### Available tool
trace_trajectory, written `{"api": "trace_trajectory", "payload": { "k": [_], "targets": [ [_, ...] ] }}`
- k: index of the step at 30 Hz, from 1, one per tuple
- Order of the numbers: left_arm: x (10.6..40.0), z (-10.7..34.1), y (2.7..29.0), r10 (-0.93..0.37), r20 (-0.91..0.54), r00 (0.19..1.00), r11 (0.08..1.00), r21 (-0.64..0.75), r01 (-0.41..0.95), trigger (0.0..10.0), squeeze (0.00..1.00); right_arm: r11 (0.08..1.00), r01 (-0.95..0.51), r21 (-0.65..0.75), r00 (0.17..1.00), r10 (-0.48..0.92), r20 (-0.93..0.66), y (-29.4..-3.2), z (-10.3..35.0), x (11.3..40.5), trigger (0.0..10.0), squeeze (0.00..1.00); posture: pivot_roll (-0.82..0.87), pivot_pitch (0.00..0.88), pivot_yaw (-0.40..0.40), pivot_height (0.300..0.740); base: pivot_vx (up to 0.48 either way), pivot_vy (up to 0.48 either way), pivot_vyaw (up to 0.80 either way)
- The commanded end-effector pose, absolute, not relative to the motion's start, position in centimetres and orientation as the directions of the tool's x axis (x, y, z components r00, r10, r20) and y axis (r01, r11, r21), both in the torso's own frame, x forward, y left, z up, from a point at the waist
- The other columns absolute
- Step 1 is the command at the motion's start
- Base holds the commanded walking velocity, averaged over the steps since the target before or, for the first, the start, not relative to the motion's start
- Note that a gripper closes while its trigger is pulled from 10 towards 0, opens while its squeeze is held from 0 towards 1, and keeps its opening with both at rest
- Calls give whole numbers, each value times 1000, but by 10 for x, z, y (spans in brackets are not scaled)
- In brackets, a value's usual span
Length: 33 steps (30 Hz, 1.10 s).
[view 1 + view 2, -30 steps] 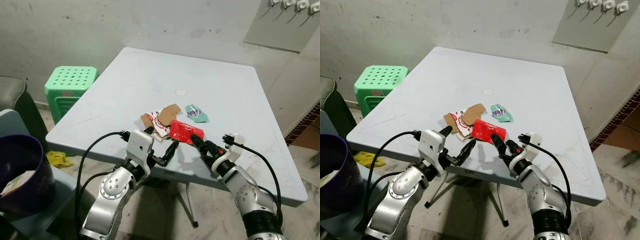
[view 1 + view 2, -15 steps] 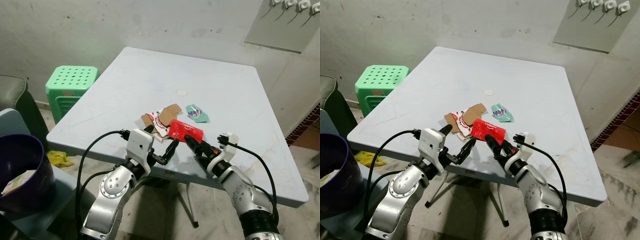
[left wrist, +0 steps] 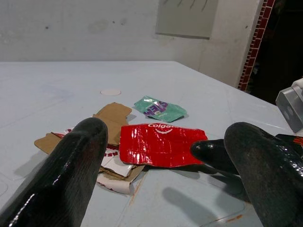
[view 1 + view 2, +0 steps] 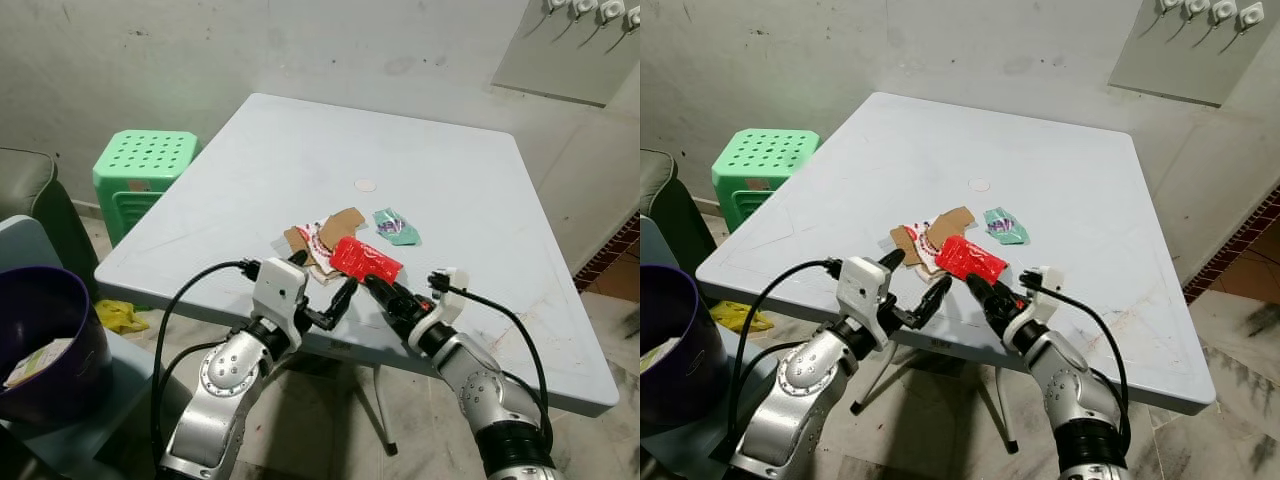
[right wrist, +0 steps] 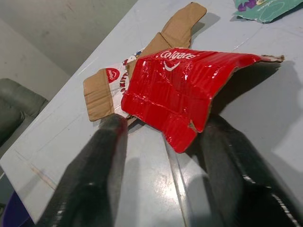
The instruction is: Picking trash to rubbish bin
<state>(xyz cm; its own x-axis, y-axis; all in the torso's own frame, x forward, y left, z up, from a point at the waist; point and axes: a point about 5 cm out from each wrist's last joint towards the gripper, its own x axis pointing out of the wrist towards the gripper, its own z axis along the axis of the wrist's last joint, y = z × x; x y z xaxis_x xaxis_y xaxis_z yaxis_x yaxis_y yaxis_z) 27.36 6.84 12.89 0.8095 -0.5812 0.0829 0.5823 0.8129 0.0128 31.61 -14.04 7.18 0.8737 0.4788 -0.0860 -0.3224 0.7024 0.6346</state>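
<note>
Since 1.0 s ago the right end effector (image 4: 372,285) has slid leftward along the near bench edge, closer to the trash. The red Colgate carton (image 4: 366,259) now sits tilted, its near edge raised off the bench (image 4: 470,190), where earlier it lay flatter. The left end effector (image 4: 322,285) has barely changed.

Right end effector: fingers spread wide, one on each side of the carton's near corner; the wrist view shows the corner between the fingers (image 5: 97,175). Whether they touch it, cannot tell.

Left end effector: fingers wide apart, hovering at the near bench edge, just before the brown cardboard scraps (image 4: 338,227).

Trash: the red carton overlaps the scraps and a white-and-red wrapper (image 4: 322,250). The green wrapper (image 4: 396,226) lies just beyond, apart. A small white disc (image 4: 365,185) lies farther back.

Containers: a dark purple bin (image 4: 45,340) stands beside the bench on the robot's left; a pale carton (image 4: 38,361) lies inside. A green stool (image 4: 140,168) stands beyond.
</note>
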Motion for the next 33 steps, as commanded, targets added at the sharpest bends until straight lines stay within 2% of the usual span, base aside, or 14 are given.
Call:
{"api": "trace_trajectory", "payload": {
  "k": [1, 22, 33],
  "targets": [
    [274, 133, 65, -590, 92, 802, 807, 23, 590, 10000, 0, 705, -327, 629, 880, 470, -68, -145, 75, 316, 0, 0, 5, 53, -101, 740, 0, 0, 0],
    [275, 132, 64, -587, 95, 804, 809, 28, 588, 10000, 0, 704, -356, 615, 883, 469, -25, -148, 78, 316, 0, 0, 6, 43, -104, 740, 0, 0, 0],
    [277, 134, 64, -592, 102, 799, 805, 36, 592, 10000, 0, 705, -427, 567, 881, 465, 87, -158, 85, 309, 0, 0, 8, 23, -103, 740, 0, 0, 0]
  ]
}}
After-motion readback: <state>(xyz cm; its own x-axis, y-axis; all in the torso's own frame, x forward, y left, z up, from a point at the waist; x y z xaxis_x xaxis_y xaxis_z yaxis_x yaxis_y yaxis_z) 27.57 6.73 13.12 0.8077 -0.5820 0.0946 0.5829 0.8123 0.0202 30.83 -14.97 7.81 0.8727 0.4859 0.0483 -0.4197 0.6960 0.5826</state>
